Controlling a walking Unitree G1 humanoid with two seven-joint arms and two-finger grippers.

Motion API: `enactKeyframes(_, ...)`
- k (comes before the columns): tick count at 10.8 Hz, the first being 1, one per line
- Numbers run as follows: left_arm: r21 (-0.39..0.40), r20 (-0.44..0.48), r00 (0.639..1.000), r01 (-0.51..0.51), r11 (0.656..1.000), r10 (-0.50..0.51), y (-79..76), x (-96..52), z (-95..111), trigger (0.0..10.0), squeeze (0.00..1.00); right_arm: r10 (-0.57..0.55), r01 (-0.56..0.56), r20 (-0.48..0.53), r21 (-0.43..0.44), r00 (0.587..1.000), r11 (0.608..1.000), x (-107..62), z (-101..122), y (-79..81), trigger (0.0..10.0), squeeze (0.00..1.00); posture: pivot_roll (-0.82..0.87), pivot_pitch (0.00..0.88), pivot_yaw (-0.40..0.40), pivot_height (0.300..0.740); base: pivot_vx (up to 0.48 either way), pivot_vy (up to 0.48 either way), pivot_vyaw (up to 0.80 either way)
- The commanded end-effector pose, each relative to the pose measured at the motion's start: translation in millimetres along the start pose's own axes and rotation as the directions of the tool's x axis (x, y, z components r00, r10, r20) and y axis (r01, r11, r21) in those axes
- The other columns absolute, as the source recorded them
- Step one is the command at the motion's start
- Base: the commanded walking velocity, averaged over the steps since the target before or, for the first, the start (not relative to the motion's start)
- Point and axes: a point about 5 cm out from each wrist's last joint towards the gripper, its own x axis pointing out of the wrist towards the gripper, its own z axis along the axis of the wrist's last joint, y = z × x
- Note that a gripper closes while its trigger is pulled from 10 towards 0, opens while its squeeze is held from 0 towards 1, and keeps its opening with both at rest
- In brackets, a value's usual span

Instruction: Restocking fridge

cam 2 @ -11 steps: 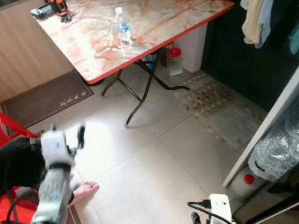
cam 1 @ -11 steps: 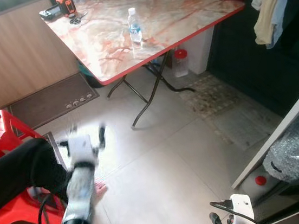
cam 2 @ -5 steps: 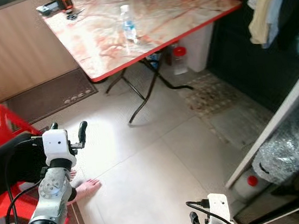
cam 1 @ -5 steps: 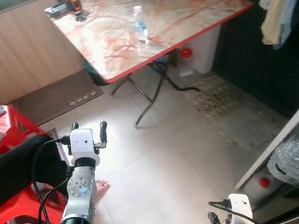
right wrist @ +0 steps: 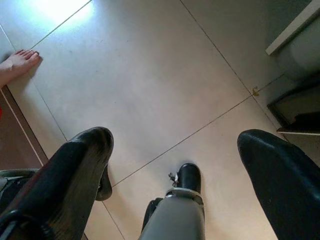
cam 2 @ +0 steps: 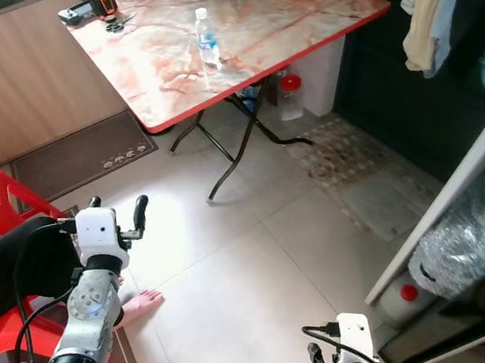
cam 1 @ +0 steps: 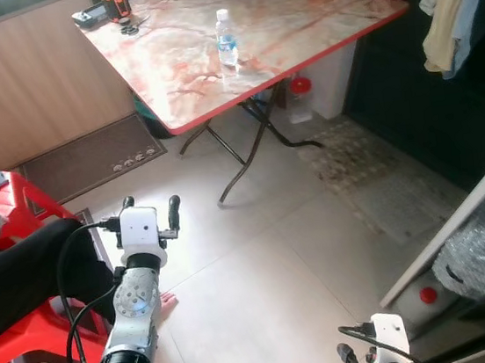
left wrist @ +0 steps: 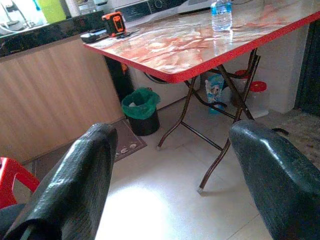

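Marbled red-edged folding table (cam 1: 295,33) far centre; water bottle (cam 1: 225,40) stands upright on it, well apart from both grippers. Left gripper (cam 1: 149,209) raised near-left over the tile floor (cam 1: 262,268), fingers spread wide, holding nothing. Right gripper (right wrist: 175,145) hangs low, near right, also wide open and empty. A person's foot (cam 2: 139,306) rests beside the left arm.

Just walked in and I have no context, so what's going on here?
The robot stands on a tiled floor, some way from a folding table with a water bottle on it. Its left gripper is raised in front of it, fingers open and holding nothing, pointing towards the table. The right gripper hangs low over the floor, also open. A person's bare foot rests beside the robot.
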Motion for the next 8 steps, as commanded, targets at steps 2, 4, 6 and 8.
enactKeyframes(2,0.018,0.013,1.000,0.012,1.000,-0.013,-0.7,3.0,4.8,10.0,0.00,0.004,-0.004,-0.025,0.001,1.000,1.000,-0.6,-5.6,1.1,10.0,0.00,0.02,0.118,0.049,0.740,0.255,0.000,0.00)
enactKeyframes(4,0.017,0.021,1.000,0.012,1.000,-0.013,-1.1,5.0,7.3,10.0,0.00,0.007,-0.007,-0.025,0.003,1.000,1.000,-0.5,-5.6,1.4,10.0,0.00,0.02,0.119,0.049,0.740,0.253,0.000,0.00)
enactKeyframes(6,0.016,0.029,0.999,0.014,1.000,-0.014,-2.3,5.9,9.7,10.0,0.00,0.014,-0.015,-0.027,-0.025,1.000,1.000,-0.5,-4.7,0.8,10.0,0.00,0.01,0.127,0.044,0.740,0.264,0.000,0.00)
enactKeyframes(8,0.010,0.030,0.999,0.011,1.000,-0.012,-4.0,5.5,10.3,10.0,0.00,0.020,-0.021,-0.031,-0.052,0.999,0.998,-0.7,-3.9,-0.6,10.0,0.00,-0.01,0.135,0.039,0.740,0.268,0.000,0.40)
